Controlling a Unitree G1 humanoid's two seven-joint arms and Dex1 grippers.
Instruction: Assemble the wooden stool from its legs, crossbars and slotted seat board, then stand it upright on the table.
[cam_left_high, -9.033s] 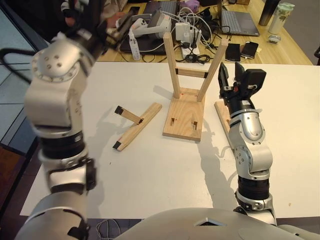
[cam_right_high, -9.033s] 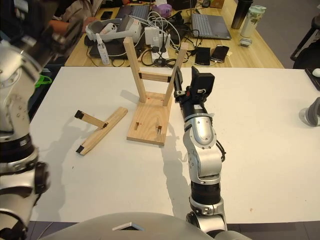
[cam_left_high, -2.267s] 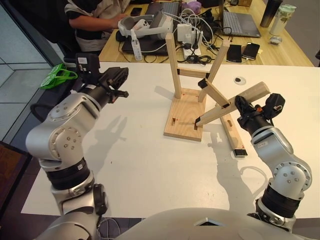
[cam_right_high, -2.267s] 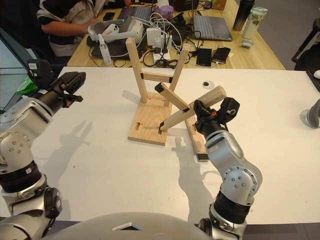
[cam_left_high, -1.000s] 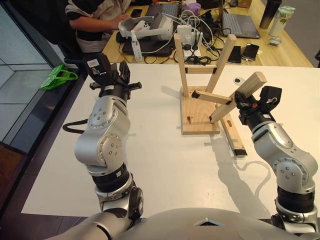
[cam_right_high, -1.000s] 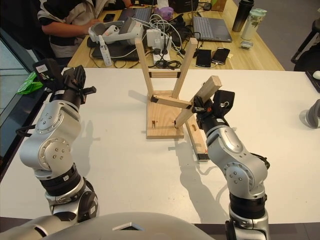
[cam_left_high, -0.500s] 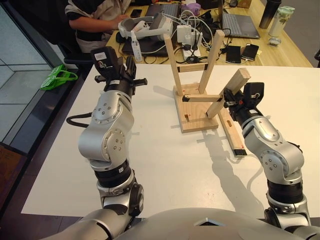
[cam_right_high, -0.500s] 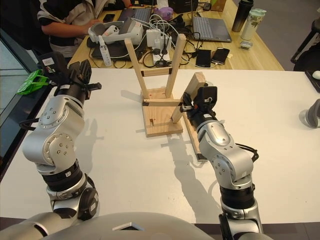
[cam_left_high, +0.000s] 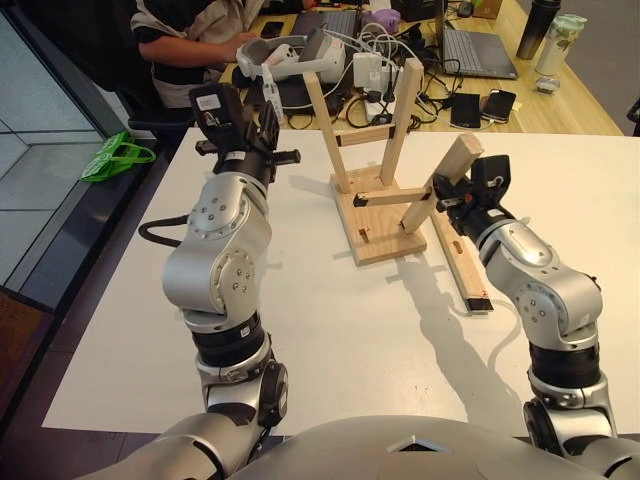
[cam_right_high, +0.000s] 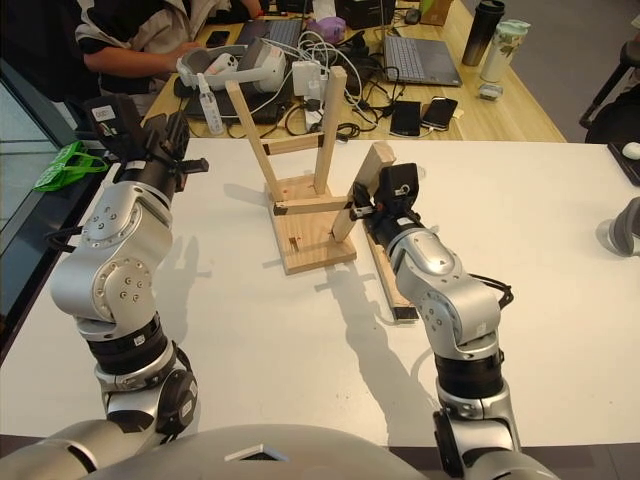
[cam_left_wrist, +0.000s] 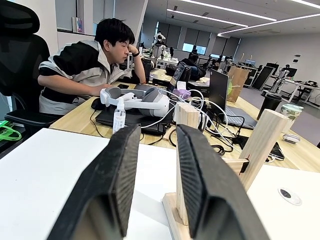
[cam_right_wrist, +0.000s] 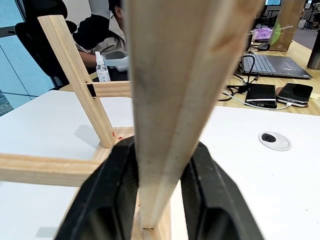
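Observation:
The slotted seat board (cam_left_high: 388, 238) lies flat on the white table (cam_left_high: 320, 340). Two legs (cam_left_high: 322, 130) joined by a crossbar (cam_left_high: 362, 135) stand upright in its far side. My right gripper (cam_left_high: 462, 195) is shut on a third leg (cam_left_high: 447, 178), which leans with its lower end at the board's right edge. This leg's crossbar (cam_left_high: 385, 197) reaches toward the standing legs. The right wrist view has the held leg (cam_right_wrist: 175, 100) between the pads (cam_right_wrist: 107, 200). A fourth leg (cam_left_high: 458, 262) lies on the table by the board. My left gripper (cam_left_wrist: 157, 185) hangs open and empty over the table's far left.
A wooden desk (cam_left_high: 560, 100) behind the table carries a laptop, cables, phones, a headset (cam_left_high: 290, 55) and a spray bottle; a person sits at it. A round cable grommet (cam_right_wrist: 274, 140) is set in the table to the right. The table's near half is bare.
The seat board with its standing legs has slid and turned to the left. My right gripper has moved left with the held leg. The left gripper has drifted slightly right.

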